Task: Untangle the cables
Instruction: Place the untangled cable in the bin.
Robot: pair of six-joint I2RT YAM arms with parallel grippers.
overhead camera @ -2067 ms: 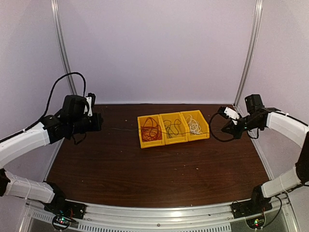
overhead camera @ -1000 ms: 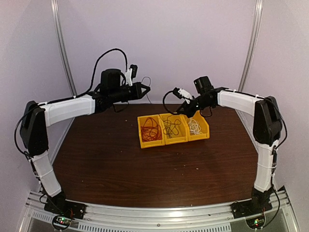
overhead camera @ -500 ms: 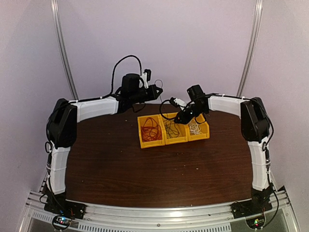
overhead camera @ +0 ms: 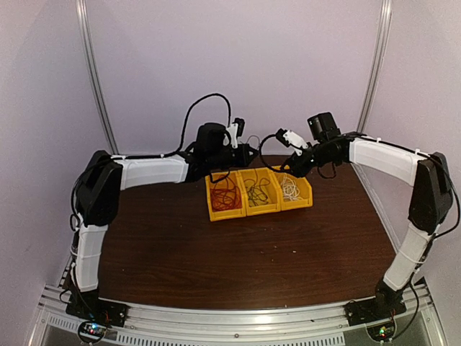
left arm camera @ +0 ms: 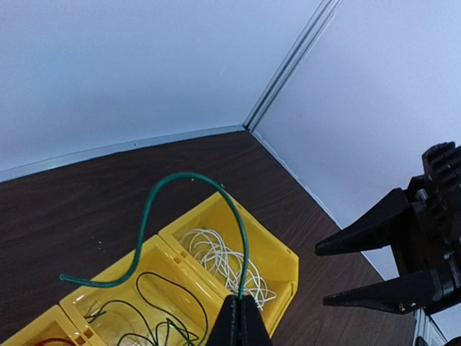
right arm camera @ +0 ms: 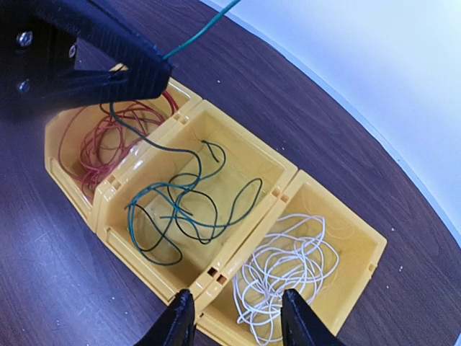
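Note:
Three yellow bins stand side by side. The left bin (overhead camera: 225,194) holds red cables (right arm camera: 97,140), the middle bin (right arm camera: 238,148) dark green cables (right arm camera: 184,209), and the right bin (right arm camera: 360,245) white cables (right arm camera: 288,270). My left gripper (left arm camera: 241,311) hovers over the bins, shut on one green cable (left arm camera: 191,175) that arches up from the jaws; a strand trails down toward the middle bin. My right gripper (right arm camera: 238,306) hangs open above the wall between the middle and right bins, with nothing between its fingers. From above, the left gripper (overhead camera: 252,152) and right gripper (overhead camera: 289,166) nearly face each other.
The bins rest toward the back of a dark wooden table (overhead camera: 238,252). White walls and a metal corner post (left arm camera: 288,65) close in behind them. Thick black arm cables (overhead camera: 205,108) loop above the left wrist.
My right gripper has opened, let go of the cable and drawn back to the right. The left arm has swung right over the bins, still shut on the green cable.

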